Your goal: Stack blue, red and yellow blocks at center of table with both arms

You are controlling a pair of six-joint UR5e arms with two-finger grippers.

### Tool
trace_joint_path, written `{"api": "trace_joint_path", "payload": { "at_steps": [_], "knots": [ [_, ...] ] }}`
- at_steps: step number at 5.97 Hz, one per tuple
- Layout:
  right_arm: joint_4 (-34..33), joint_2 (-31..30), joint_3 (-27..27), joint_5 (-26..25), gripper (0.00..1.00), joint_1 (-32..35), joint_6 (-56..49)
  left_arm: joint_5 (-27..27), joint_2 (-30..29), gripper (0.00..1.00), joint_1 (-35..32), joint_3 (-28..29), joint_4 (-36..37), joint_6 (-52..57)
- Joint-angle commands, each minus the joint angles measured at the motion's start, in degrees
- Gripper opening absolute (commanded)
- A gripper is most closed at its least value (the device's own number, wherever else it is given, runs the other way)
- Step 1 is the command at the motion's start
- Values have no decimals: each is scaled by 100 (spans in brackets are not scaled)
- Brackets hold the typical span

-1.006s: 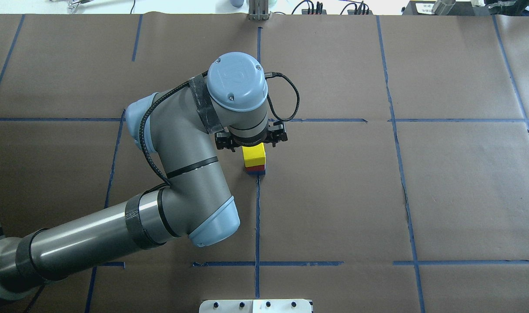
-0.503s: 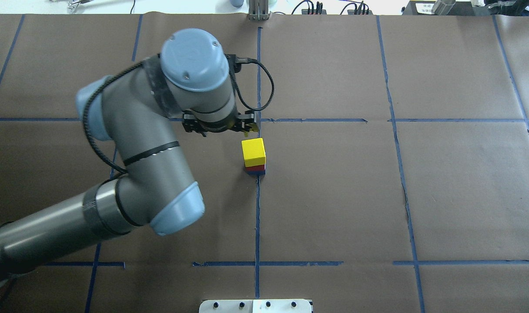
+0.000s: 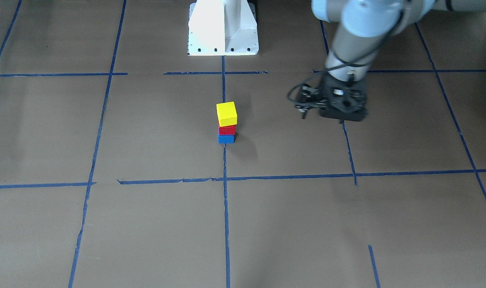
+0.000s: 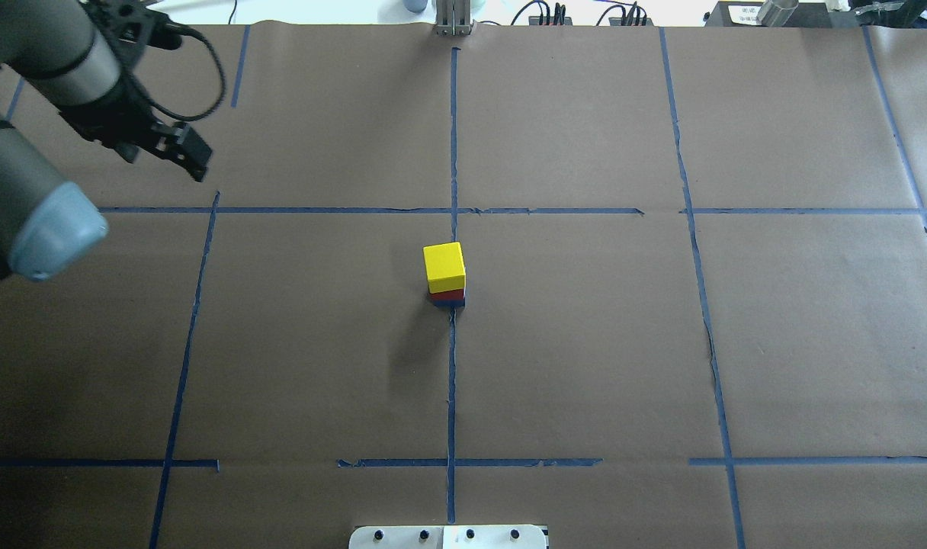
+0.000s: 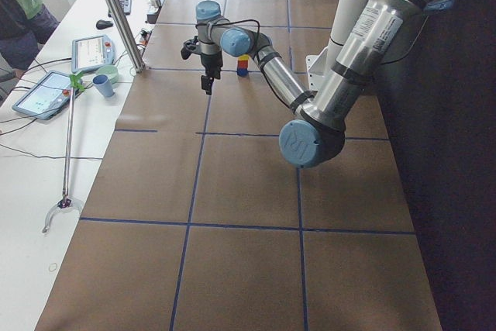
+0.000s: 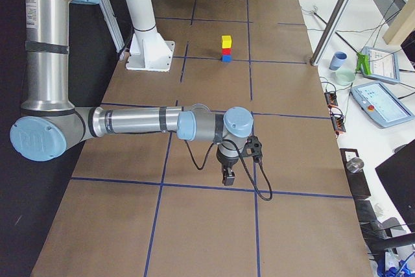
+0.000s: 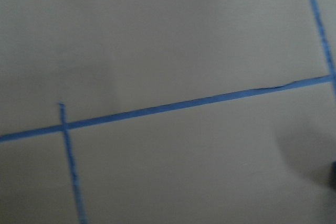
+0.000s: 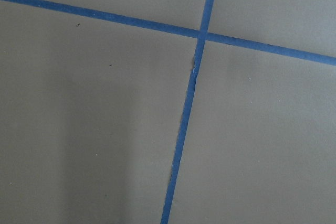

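A yellow block (image 4: 444,267) sits on a red block (image 4: 450,293), which sits on a blue block (image 4: 451,303), at the table's centre. The stack stands upright and alone in the front-facing view too: yellow (image 3: 226,113), red (image 3: 227,129), blue (image 3: 226,139). My left gripper (image 4: 162,156) is open and empty, far to the stack's left near the table's far side; it also shows in the front-facing view (image 3: 333,116). My right gripper (image 6: 227,176) hangs just above the paper far from the stack; I cannot tell whether it is open or shut. Both wrist views show paper and tape, the left one also a sliver of the stack at its right edge.
Brown paper with blue tape lines (image 4: 451,381) covers the table. The robot's white base plate (image 3: 223,28) is at the near edge. A metal post (image 6: 337,17), a cup (image 6: 336,60) and tablets (image 6: 379,63) stand on the side bench. An operator (image 5: 19,13) is beside it.
My left arm has swung away from the stack, to the left and toward the far side. The yellow block stays on top of the red one, untouched.
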Motion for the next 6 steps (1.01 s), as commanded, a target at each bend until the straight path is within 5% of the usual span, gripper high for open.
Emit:
{"api": "trace_joint_path", "payload": {
  "at_steps": [1,3,6],
  "knots": [
    [198,7,-62,0,100,0,2,-352,1126,100,-1514,232,2,2259],
    [235,16,-116,9,100,0,11,-683,1769,100,-2695,584,-15,3117],
    [244,7,-116,0,100,0,2,-713,2774,100,-2831,602,-86,3096]
  ]
}}
